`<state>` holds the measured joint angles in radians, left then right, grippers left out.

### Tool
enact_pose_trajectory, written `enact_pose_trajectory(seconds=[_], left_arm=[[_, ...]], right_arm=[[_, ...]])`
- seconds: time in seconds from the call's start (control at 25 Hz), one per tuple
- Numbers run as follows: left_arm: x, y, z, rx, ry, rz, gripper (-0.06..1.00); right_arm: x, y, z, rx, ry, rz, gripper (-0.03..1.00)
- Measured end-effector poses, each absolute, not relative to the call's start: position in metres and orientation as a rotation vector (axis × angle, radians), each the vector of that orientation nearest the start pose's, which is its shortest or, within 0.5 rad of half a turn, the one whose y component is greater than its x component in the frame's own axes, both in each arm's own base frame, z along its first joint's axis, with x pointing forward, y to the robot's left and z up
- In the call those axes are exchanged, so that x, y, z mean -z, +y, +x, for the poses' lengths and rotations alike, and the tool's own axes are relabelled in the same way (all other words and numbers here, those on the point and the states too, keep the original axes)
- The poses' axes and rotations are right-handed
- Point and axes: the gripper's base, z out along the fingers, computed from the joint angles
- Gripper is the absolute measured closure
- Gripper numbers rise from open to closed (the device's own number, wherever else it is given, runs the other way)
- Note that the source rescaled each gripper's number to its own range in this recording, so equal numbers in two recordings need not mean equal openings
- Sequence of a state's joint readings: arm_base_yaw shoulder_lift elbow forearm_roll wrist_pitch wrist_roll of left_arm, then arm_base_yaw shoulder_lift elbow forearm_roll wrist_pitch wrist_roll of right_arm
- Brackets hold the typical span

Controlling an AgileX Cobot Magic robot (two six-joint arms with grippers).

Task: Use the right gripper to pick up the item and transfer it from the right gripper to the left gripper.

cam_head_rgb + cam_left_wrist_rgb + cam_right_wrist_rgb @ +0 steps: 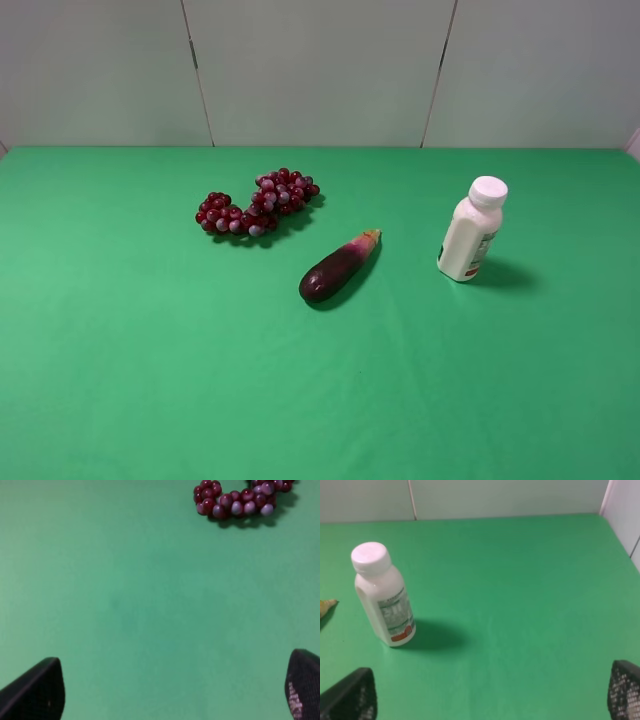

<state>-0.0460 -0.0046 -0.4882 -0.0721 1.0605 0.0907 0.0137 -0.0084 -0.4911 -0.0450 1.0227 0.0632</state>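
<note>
One small white plastic bottle [472, 232], round-capped, green-and-red label, upright on right side of green table [150, 380]; likely light, stiff, slick, best taken mid-body; right gripper [487, 695] and left gripper [169, 687] fingers spread, empty.

The bottle [470, 235] is white, eggplant [338, 268] dark purple, grapes [258, 205] red, table [150, 350] green.

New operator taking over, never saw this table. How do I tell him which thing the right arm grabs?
Look at the green table: three things rest on it, and the bottle is the one on the right, apart from the others. Unlike the dark eggplant lying mid-table and the red grape bunch farther left, it stands upright and is white with a round cap.
</note>
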Motion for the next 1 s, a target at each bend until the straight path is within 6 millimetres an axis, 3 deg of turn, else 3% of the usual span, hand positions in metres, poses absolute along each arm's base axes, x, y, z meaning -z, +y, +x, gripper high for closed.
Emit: enact_pose_trajectory(seconds=[0.68,0.88,1.0], left_arm=[[-0.274,-0.006,-0.005,0.059,2.045,0.143,0.21],[-0.274,-0.006,-0.005,0.059,2.045,0.143,0.21],[-0.274,-0.006,-0.005,0.059,2.044,0.143,0.21]], right_arm=[[-0.280,-0.003,0.000,0.004,2.029,0.051,-0.03],[-0.308,-0.001,0.031,-0.020,2.131,0.051,-0.03],[-0.329,0.001,0.064,-0.045,2.172,0.056,-0.03]])
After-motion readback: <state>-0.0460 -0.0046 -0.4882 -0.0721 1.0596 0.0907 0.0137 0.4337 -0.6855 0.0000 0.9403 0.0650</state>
